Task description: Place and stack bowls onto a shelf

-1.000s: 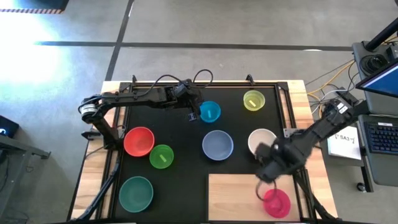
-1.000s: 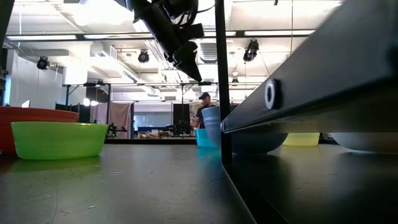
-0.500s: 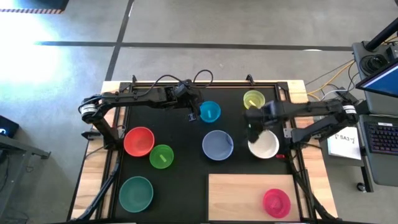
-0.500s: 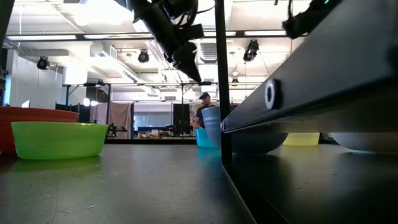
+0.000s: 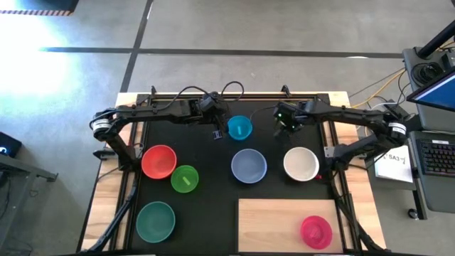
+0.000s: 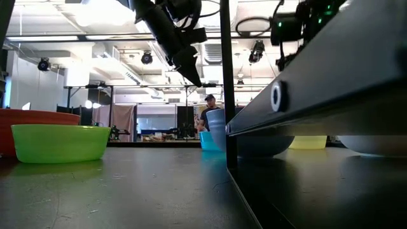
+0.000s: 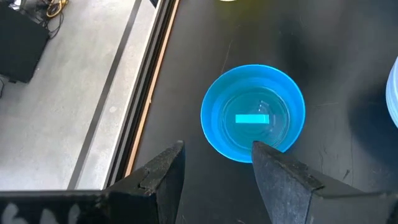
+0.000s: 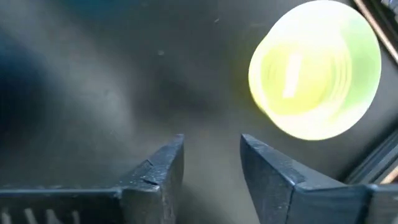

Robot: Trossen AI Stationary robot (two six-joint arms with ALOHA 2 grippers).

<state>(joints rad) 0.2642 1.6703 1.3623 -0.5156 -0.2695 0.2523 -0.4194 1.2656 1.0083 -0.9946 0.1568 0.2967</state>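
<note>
right claw (image 8: 211,163) stretched far across the bench, fingers spread (empty), yellow bowl (image 8: 315,68) just ahead, left claw (image 7: 214,167) spread beside blue bowl (image 7: 253,112)

High view straight down, low view table-level, both sharing blue bowl (image 5: 239,128), wrist views close

The left hand (image 5: 216,131) hangs with fingers apart just beside the blue bowl (image 5: 240,128); bare black mat (image 5: 206,206) lies around it, with the red bowl (image 5: 158,161) and green bowl (image 5: 185,178) well clear below its arm. The right hand (image 5: 286,122), fingers parted, is over the yellow bowl (image 8: 314,78), between the blue bowl and the mat's rail. Open mat lies before its fingers. The white bowl (image 5: 301,164) and periwinkle bowl (image 5: 249,166) stand between it and the shelf (image 5: 274,224), whose board is bare except the magenta bowl (image 5: 316,231) at one corner.
</note>
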